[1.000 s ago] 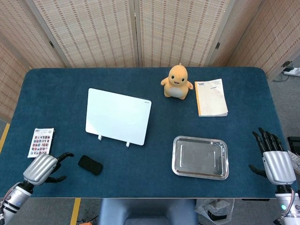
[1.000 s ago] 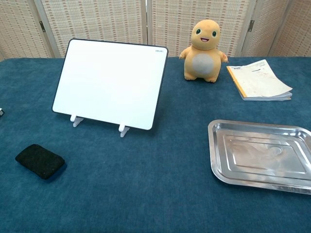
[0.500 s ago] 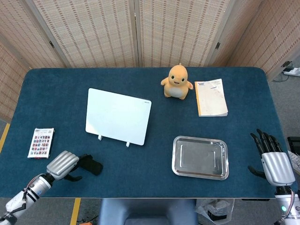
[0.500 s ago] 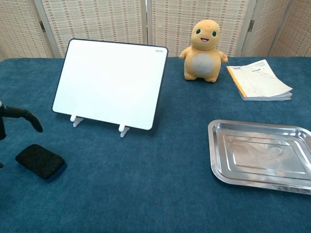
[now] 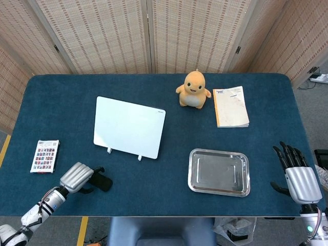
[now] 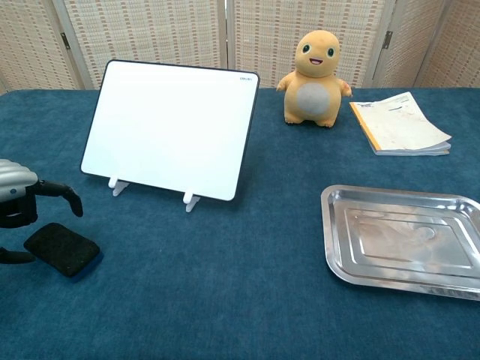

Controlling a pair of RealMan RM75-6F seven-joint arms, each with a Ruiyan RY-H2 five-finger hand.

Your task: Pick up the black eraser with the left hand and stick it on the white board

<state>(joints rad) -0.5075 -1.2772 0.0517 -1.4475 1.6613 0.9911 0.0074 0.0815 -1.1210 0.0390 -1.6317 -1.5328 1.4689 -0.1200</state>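
The black eraser (image 6: pixel 61 248) lies flat on the blue table near its front left, also seen in the head view (image 5: pixel 102 182). My left hand (image 5: pixel 78 177) hovers at the eraser's left end, fingers spread around it without gripping; the chest view shows that hand (image 6: pixel 19 204) just above and left of the eraser. The white board (image 5: pixel 129 127) stands tilted on two small feet behind the eraser (image 6: pixel 171 128). My right hand (image 5: pixel 299 179) is open at the table's front right edge, holding nothing.
A steel tray (image 5: pixel 219 172) sits right of centre. An orange plush toy (image 5: pixel 193 89) and a booklet (image 5: pixel 230 106) are at the back. A small printed card (image 5: pixel 44 156) lies at the left edge.
My left hand has moved right along the front edge, from beside the card to the eraser. The right hand has barely shifted.
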